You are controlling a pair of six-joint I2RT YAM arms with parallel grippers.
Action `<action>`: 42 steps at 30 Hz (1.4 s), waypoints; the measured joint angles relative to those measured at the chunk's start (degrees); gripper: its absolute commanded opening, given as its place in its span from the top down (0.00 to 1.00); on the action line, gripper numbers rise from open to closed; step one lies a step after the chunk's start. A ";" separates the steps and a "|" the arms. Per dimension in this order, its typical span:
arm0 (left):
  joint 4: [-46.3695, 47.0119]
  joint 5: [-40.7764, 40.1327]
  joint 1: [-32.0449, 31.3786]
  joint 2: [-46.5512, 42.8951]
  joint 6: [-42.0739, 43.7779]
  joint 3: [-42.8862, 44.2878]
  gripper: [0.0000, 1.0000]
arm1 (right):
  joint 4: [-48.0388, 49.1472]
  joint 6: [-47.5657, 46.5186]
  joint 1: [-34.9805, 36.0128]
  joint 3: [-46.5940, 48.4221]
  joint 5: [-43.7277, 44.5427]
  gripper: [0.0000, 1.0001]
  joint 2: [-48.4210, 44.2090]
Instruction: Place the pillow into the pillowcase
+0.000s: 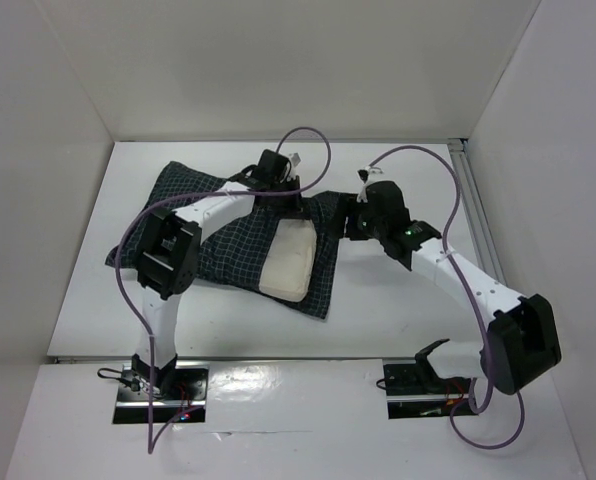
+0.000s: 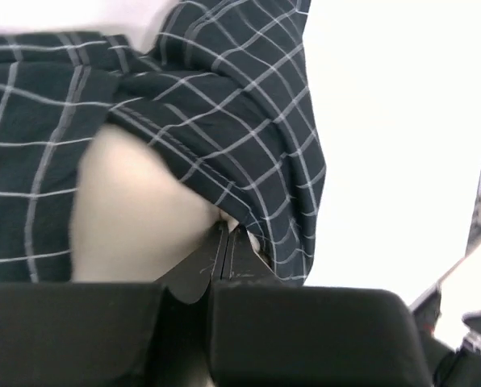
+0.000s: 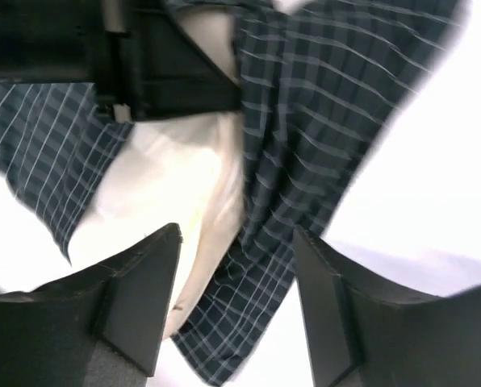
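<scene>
The dark checked pillowcase (image 1: 233,255) lies crumpled across the middle of the table. The cream pillow (image 1: 286,262) pokes out of its right-hand opening, partly covered. My left gripper (image 1: 288,208) is at the far edge of that opening. In the left wrist view it (image 2: 227,230) is shut, its tips pinching the pillowcase (image 2: 240,105) hem right against the pillow (image 2: 135,210). My right gripper (image 1: 340,225) is open and empty just right of the opening. In the right wrist view it (image 3: 236,238) hovers over the pillowcase (image 3: 321,105) edge and the pillow (image 3: 176,177).
White walls close off the table at the back and both sides. A metal rail (image 1: 473,200) runs along the right edge. Purple cables (image 1: 313,150) loop over both arms. The left gripper's black body (image 3: 176,81) shows at the top of the right wrist view.
</scene>
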 measured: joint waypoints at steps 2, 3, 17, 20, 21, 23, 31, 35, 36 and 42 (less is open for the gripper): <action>-1.68 -1.40 0.00 1.77 0.13 3.91 1.00 | -0.76 1.70 0.00 -0.55 3.63 0.52 -1.55; -2.75 -2.03 0.11 2.64 0.24 5.88 0.93 | -1.16 2.29 0.00 -0.94 4.94 0.57 -2.49; -15.91 -9.94 -1.77 -8.96 11.32 5.88 0.10 | -4.52 8.92 -0.02 -7.58 12.87 0.27 -7.65; -20.61 -19.26 -10.25 -13.75 13.33 4.35 0.06 | -4.42 9.49 -0.39 -8.31 12.44 0.26 -7.65; -21.86 -21.75 -13.70 -14.56 13.57 4.00 0.06 | -4.22 9.66 -0.63 -8.81 12.04 0.26 -7.65; -24.00 -26.08 -20.41 -15.26 13.46 2.78 0.05 | -3.72 10.08 -1.81 -10.40 10.60 0.26 -7.69; -31.21 -36.52 -27.80 -14.16 9.42 -3.17 0.00 | -5.03 11.74 -4.66 -16.87 7.78 0.25 -10.82; -31.43 -42.03 -27.78 -11.82 7.15 -3.23 0.00 | -5.62 12.13 -5.20 -17.46 7.54 0.25 -13.75; -31.34 -43.23 -27.78 -11.04 6.80 -3.23 0.00 | -5.73 12.15 -5.44 -17.57 7.48 0.25 -14.25; -33.27 -51.76 -27.71 -2.36 5.62 -0.42 1.00 | -6.34 12.33 -5.79 -17.84 7.39 0.25 -15.39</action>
